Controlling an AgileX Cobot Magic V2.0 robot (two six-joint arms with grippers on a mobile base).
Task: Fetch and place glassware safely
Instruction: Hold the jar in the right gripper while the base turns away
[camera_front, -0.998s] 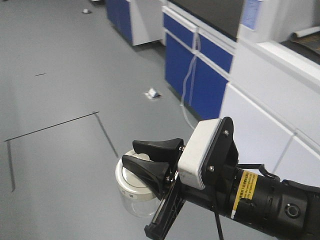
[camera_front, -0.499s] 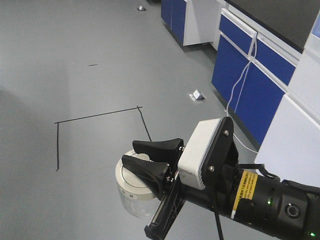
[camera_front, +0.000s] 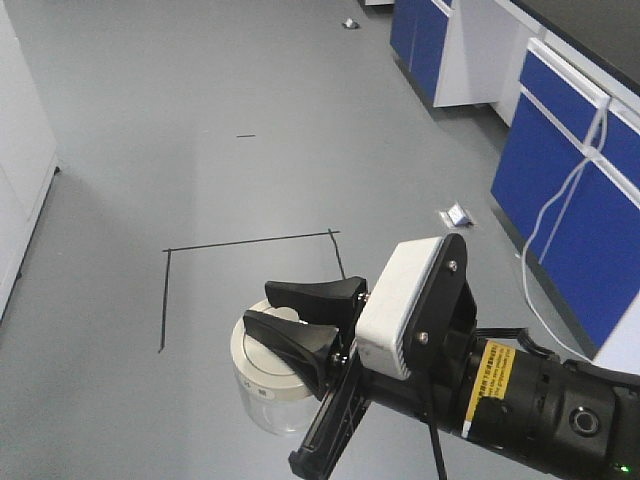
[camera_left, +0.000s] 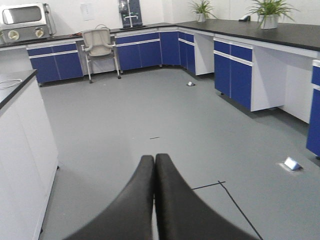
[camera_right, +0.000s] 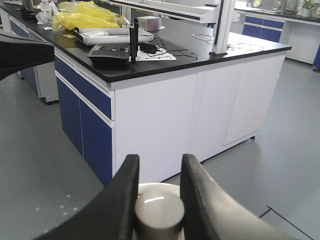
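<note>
The glassware (camera_front: 262, 388) is a squat clear jar with a cream-white lid, held in the air above the grey floor. My right gripper (camera_front: 258, 305) is shut on the lid's central knob (camera_right: 159, 212), one black finger on each side. In the right wrist view the right gripper (camera_right: 160, 159) shows the round knob pinched between its fingers, with the lid rim behind it. My left gripper (camera_left: 154, 159) is shut with its fingers pressed together and nothing between them, pointing over open floor.
Blue-fronted cabinets (camera_front: 570, 190) with a hanging white cable (camera_front: 572, 180) line the right side. Black tape lines (camera_front: 250, 241) mark the floor ahead. A metal floor socket lies near the cabinets. A white cabinet (camera_front: 20, 170) stands at left. A black-topped island bench (camera_right: 165, 60) faces the right wrist.
The front view has swung left: the tape lines, floor socket and blue cabinets have slid to the right, and a white cabinet has come in at left. The right gripper holds the jar unchanged.
</note>
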